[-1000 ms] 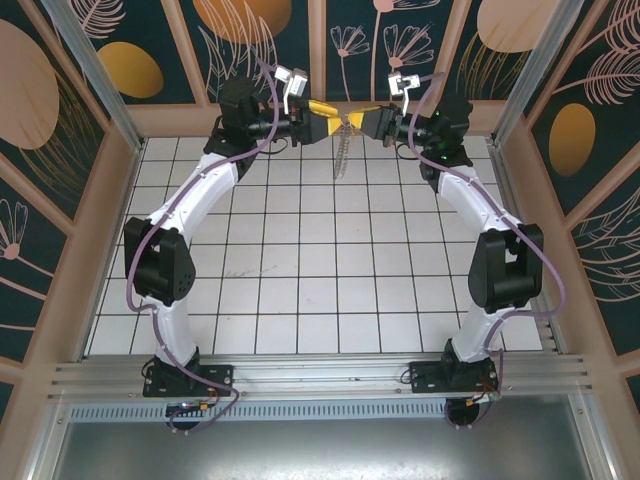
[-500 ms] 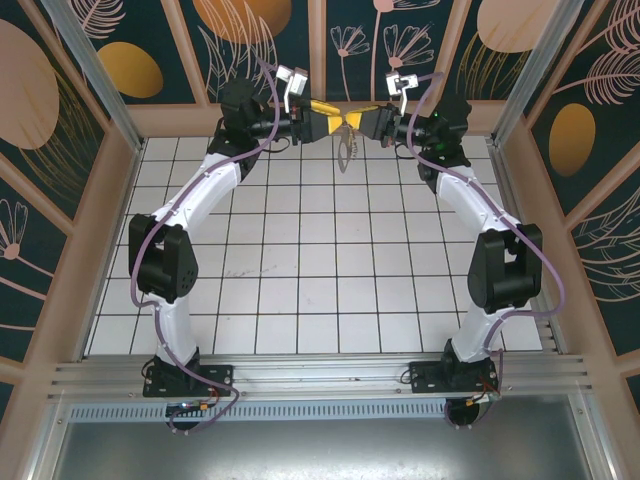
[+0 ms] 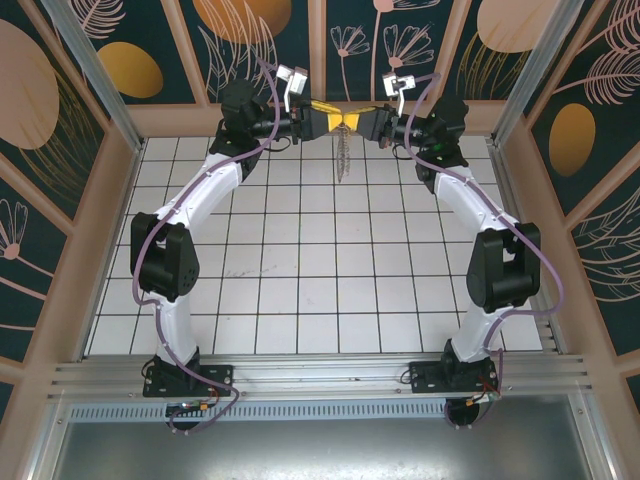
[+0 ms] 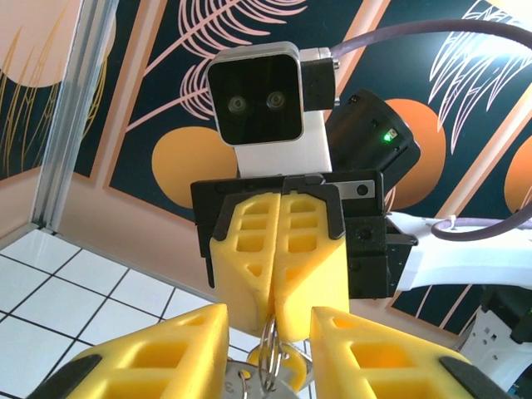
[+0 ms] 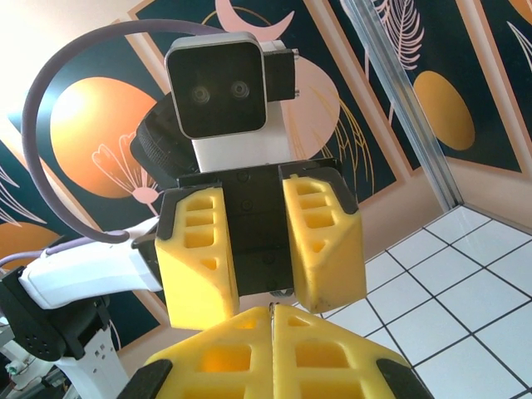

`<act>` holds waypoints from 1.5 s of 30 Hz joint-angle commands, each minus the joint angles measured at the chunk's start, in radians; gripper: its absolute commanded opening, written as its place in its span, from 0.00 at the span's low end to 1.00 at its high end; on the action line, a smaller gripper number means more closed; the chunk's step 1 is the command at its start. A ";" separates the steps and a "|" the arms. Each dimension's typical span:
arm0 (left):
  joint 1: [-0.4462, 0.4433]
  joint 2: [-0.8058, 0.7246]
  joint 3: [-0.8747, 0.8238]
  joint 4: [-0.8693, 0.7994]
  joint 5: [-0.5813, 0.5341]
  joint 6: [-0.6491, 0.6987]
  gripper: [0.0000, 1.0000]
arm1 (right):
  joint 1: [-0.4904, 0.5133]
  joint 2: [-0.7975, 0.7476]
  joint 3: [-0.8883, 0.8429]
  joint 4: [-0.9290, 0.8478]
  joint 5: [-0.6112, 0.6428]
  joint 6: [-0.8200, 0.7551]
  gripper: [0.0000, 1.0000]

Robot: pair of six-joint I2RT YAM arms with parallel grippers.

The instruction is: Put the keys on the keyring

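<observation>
- Two grippers meeting tip to tip: left gripper (image 5: 264, 304), right gripper (image 4: 274, 326).
- Four yellow fingers, two per gripper.
- Right jaws: clenched together, pinching one keyring (image 3: 343, 152) at its top end. The rest hangs straight down below the meeting tips.
- Left jaws: released, with a clear gap between the pair. The keyring's thin metal loop stands in that gap and seems to touch neither finger.
- One flat grey metal piece (image 4: 243, 379), just beside the loop, low between the left jaws. Key or not, cannot tell.
- Two white wrist cameras, one above each jaw pair.
</observation>
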 commanded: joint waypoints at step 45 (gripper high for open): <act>-0.016 -0.092 -0.203 0.359 -0.062 -0.177 0.00 | -0.034 -0.106 -0.275 0.407 0.156 0.222 0.44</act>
